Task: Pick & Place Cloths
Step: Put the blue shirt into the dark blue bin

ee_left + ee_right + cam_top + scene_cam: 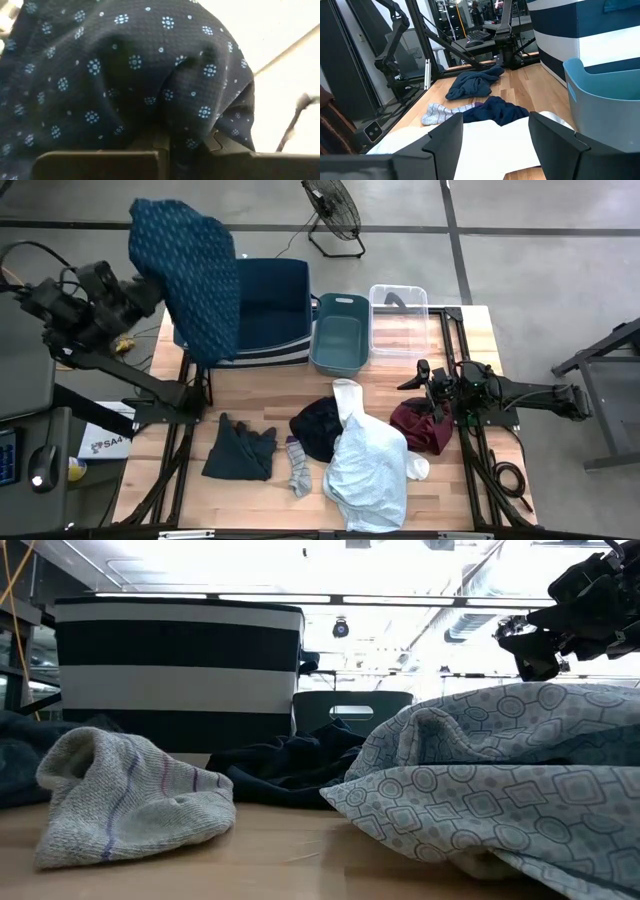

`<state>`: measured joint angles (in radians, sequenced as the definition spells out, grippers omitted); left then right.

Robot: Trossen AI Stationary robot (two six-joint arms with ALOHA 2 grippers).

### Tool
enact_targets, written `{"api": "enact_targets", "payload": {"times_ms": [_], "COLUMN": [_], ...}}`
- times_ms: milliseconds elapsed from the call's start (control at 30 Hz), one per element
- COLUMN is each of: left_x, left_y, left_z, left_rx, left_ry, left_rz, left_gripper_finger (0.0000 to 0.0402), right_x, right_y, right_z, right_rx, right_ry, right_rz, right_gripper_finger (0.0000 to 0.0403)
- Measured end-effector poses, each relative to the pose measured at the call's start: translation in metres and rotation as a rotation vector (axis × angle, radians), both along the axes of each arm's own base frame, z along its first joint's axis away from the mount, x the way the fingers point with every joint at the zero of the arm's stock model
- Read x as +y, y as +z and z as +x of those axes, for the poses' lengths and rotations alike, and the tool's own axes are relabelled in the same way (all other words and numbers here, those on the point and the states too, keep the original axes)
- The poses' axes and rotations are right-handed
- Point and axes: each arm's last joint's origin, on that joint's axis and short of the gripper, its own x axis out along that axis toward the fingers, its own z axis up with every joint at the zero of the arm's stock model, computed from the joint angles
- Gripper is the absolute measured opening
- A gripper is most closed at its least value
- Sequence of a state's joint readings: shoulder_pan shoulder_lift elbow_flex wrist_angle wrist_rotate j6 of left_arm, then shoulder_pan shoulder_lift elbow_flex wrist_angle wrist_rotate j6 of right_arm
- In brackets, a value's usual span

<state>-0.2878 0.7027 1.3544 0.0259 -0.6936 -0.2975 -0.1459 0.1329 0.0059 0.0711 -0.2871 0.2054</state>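
Grey sock on wooden table

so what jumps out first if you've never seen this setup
The big navy dotted cloth hanging in the air from the left gripper, held up high beside the striped navy fabric bin at the table's back. Then the pale patterned shirt sprawled front and centre, with the open right gripper waiting above the maroon garment.

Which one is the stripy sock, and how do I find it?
Look at the wooden table, at the heap of clothes in the middle. The stripy sock lies between the dark green cloth and the big pale shirt. It is small, grey-white, with thin purple lines.
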Motion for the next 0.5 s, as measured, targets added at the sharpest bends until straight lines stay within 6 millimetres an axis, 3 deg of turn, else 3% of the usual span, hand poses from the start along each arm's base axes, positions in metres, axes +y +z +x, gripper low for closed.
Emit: {"api": "enact_targets", "payload": {"times_ms": [300,500], "left_x": [0.003,0.003], "left_y": [0.003,-0.001], "left_z": [-0.004,0.007], "left_rx": [-0.047,0.1], "left_ry": [0.06,0.249], "left_rz": [-0.09,-0.06], "left_gripper_finger": [0.0027,0.0027], "right_x": [0.0,0.0], "right_y": [0.0,0.0], "right_z": [0.0,0.0], "right_rx": [-0.001,0.0], "right_ry": [0.0,0.0], "right_rz": [0.0,0.0], "right_gripper_finger": [0.0217,0.0217]}}
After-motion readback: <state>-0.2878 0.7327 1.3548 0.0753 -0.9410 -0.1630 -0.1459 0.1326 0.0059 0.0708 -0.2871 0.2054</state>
